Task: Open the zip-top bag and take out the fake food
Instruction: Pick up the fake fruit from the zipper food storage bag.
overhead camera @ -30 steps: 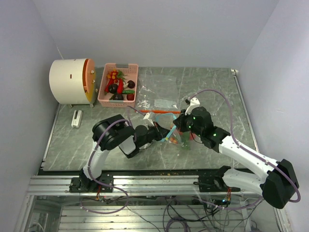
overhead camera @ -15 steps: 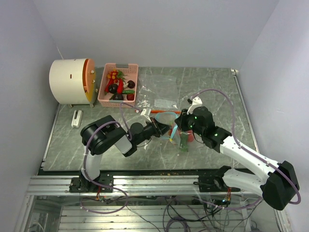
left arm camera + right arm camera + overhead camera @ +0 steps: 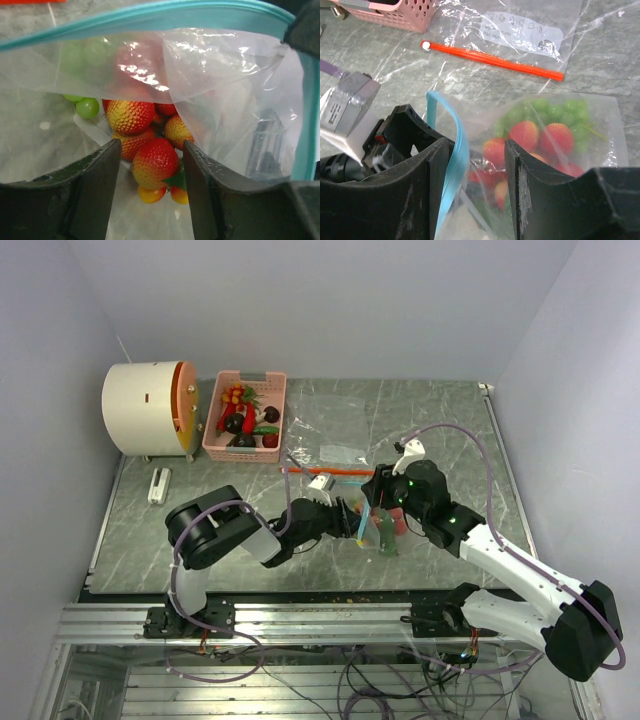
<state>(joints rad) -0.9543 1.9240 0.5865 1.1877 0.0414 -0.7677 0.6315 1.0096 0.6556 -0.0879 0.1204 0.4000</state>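
Right now the left tool (image 3: pixel 150 148) sits inside the mouth of the bag (image 3: pixel 225 95), its fingers apart and clamped on nothing. The food (image 3: pixel 155 161) lies straight ahead of it at the bag's bottom: a heap of red-and-yellow strawberries, with green grapes (image 3: pixel 87 107) toward the bag's left side. One strawberry lies squarely between the two fingertips, its leafy end turned toward the finger on the right of the wrist view. I cannot tell whether either finger touches it.

The right tool (image 3: pixel 475 145) hangs over the bag from the far side, fingers also apart. The blue zip rim passes between them, close against one finger (not pinched, as far as its own camera shows).

From above, both tools meet at the bag, the left one at its mouth, so the left arm is nearer the food. By my judgement the bag is open and nothing is lifted out yet. The next move calls for shutting on that middle strawberry. A loose fold of film hangs over the bag's right half and could get pinched along with it.
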